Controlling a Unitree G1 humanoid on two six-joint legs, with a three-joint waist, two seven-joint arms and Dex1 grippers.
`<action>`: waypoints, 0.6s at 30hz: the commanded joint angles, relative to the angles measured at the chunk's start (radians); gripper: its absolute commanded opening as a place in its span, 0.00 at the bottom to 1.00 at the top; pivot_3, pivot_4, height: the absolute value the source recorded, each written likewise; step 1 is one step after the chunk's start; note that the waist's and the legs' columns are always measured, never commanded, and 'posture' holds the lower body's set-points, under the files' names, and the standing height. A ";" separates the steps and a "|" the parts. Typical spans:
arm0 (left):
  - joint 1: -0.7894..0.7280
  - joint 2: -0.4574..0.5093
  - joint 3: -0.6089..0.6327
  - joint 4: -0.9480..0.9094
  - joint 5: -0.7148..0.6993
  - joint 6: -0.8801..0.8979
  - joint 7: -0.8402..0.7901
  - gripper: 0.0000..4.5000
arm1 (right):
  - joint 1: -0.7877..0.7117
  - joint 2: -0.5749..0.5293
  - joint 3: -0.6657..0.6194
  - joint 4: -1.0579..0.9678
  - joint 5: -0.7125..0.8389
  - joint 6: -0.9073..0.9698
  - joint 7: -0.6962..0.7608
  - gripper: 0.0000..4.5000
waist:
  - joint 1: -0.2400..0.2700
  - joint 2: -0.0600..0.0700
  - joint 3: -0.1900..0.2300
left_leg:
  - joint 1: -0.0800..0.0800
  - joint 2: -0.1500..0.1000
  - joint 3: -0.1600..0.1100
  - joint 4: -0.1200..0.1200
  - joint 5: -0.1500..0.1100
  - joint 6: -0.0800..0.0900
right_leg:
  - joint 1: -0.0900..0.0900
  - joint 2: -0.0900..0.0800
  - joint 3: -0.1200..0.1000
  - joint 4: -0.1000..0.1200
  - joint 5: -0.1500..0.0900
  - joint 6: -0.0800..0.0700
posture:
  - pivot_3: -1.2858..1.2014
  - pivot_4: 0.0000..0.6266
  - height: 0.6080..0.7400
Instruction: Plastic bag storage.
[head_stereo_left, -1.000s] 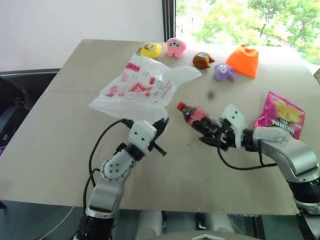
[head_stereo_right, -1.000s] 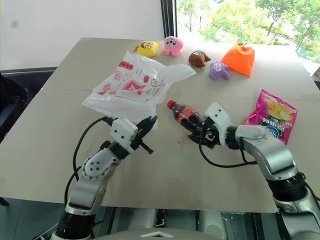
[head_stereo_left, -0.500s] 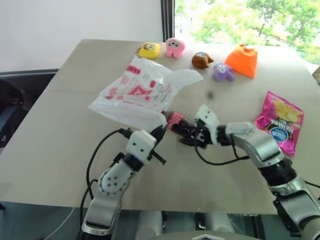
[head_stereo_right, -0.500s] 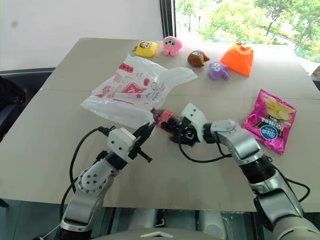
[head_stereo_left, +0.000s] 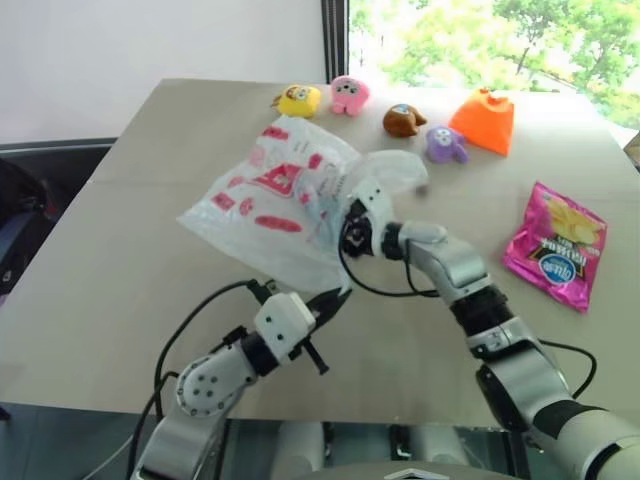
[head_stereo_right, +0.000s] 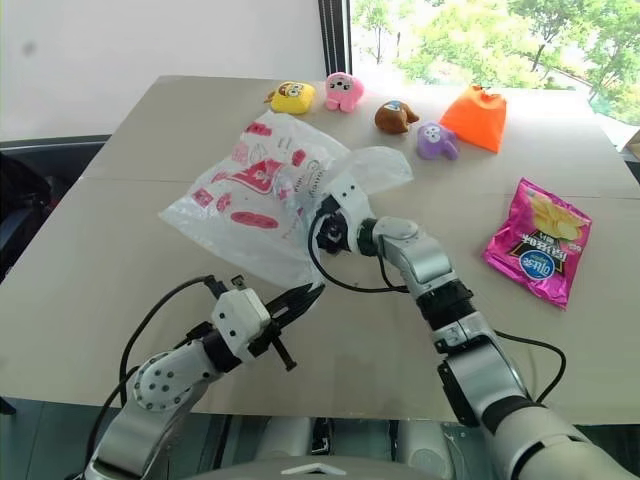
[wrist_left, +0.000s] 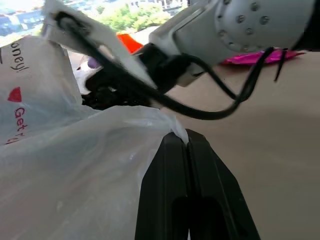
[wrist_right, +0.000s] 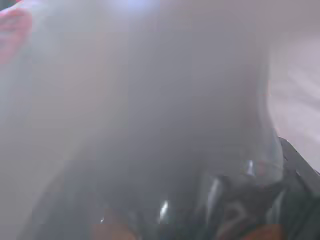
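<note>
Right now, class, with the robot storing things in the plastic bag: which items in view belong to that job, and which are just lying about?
In the job:
plastic bag
left gripper, shut on the bag's edge
right gripper, at the bag's mouth

Lying about:
chips packet
orange toy
purple toy
brown toy
pink toy
yellow toy

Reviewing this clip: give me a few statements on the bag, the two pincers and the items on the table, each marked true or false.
1. The left pincer is shut on an edge of the thin translucent white plastic bag with red print. True.
2. The right pincer is reaching into the bag's mouth. True.
3. The glossy pink chips packet lies inside the bag. False: it lies on the bare wooden table, to the robot's right.
4. The orange cone-shaped toy stands at the near table edge. False: it stands at the far edge, beside the small plush toys.
</note>
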 joint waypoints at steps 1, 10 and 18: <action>0.015 0.021 0.034 -0.059 -0.010 -0.018 -0.008 0.00 | -0.085 0.061 -0.123 0.093 0.018 -0.182 -0.122 0.70 | -0.001 0.000 0.000 | 0.000 0.000 0.000 0.000 0.000 0.000 | 0.000 0.000 0.000 0.000 0.000 0.000 | 0.52 0.24 1.00; -0.007 -0.020 0.214 0.004 0.021 0.008 0.127 0.00 | 0.064 -0.022 -0.251 -0.200 -0.009 -0.208 -0.329 0.70 | 0.005 0.001 0.001 | -0.002 0.000 0.001 -0.001 0.000 0.000 | -0.001 -0.001 0.000 -0.002 0.000 0.000 | 0.52 0.24 1.00; -0.104 -0.087 0.219 0.038 -0.050 0.129 0.172 0.00 | 0.236 -0.089 -0.200 -0.549 -0.032 0.086 -0.406 0.70 | -0.024 0.002 0.001 | 0.001 0.000 0.000 -0.002 0.001 -0.002 | -0.001 0.000 0.002 0.001 0.000 0.000 | 0.52 0.24 1.00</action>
